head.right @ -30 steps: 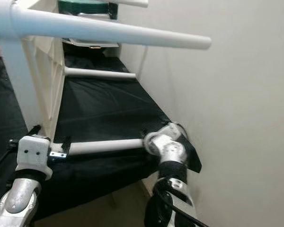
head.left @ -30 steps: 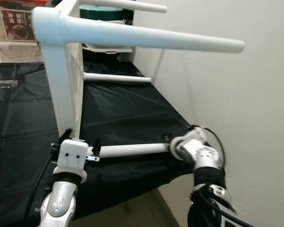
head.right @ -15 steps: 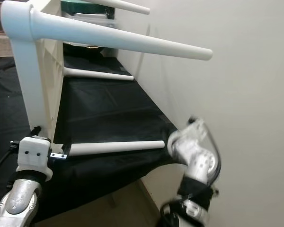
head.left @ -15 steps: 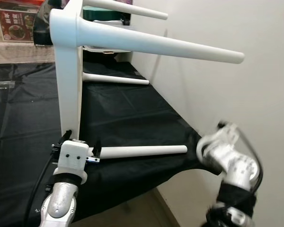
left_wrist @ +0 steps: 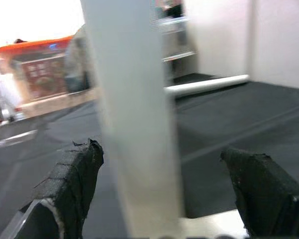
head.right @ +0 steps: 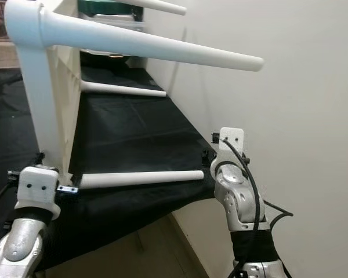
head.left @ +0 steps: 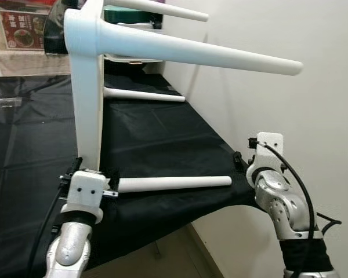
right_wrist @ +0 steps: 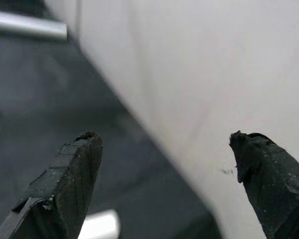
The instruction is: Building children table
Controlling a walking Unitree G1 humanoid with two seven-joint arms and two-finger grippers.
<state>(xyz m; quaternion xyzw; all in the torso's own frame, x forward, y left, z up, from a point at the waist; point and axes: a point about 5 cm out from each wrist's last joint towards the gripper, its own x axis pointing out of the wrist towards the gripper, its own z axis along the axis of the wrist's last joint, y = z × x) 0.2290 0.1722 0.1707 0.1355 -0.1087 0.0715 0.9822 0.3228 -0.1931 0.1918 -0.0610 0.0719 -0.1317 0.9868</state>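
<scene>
My right gripper (right_wrist: 164, 164) has let go of the bottom leg (head.left: 174, 183) and hangs open, empty, beside its tip; my left gripper (left_wrist: 164, 184) straddles the tabletop edge (left_wrist: 134, 124), steadying the table.

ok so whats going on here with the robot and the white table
The robot is putting together a small white table that lies on its side on a black sheet, its legs pointing toward the wall. The left gripper sits open at the table's lower edge, with the edge between its fingers. The right gripper is open and empty, raised beside the wall just past the free end of the lowest leg.
</scene>
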